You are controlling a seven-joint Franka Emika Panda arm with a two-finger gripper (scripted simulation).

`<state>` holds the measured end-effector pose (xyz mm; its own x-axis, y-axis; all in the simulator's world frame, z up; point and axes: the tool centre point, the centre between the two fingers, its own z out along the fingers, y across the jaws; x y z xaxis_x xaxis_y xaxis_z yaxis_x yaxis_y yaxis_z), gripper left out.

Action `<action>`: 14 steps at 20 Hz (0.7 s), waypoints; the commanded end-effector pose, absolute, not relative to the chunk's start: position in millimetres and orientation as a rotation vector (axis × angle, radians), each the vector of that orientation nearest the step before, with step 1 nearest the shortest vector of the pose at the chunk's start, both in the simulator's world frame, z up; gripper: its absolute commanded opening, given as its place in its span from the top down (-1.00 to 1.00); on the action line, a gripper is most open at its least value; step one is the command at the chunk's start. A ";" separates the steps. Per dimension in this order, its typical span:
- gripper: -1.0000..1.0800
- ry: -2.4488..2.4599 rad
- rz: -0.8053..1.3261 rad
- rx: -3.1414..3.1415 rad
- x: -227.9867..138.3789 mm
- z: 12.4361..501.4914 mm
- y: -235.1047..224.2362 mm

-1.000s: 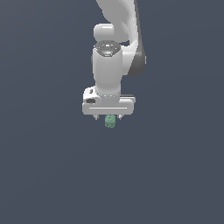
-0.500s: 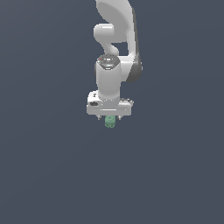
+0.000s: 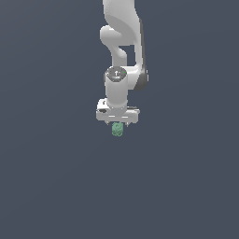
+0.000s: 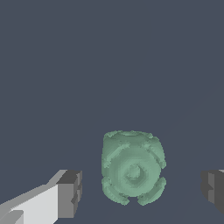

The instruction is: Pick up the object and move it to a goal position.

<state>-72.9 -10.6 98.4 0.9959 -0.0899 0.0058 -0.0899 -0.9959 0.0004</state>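
Green and mottled, the object (image 4: 132, 173) sat between my gripper's (image 4: 142, 192) 2 fingers in the wrist view, a bumpy rounded lump with a ringed dimple on the face turned to the camera. I could see 1 grey finger pad (image 4: 70, 193) on its white finger off to one side of it and the other pad (image 4: 213, 190) at the frame's edge on the opposite side, and both stood clear of the lump with slate-grey background showing in each gap, so I read the fingers as spread apart and not pressing on anything. The lump was far narrower than the spread between them. In the exterior view the white arm (image 3: 122, 28) came down from the top of the frame and ended in the gripper (image 3: 117, 125) pointing straight down, and the object (image 3: 117, 129) showed as a small green blob just below the white gripper body, roughly centred under it. From that view the fingers showed as small tips on either side of the blob. Everything around was the same flat dark grey, so I could not tell whether the lump rested on a surface.
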 end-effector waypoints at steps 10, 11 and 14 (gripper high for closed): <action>-0.92 -0.159 0.000 3.137 -82.3 85.6 -10.2; -0.92 -0.159 0.000 3.137 -82.4 82.9 -10.2; -0.92 -0.160 0.000 3.137 -83.1 71.3 -10.2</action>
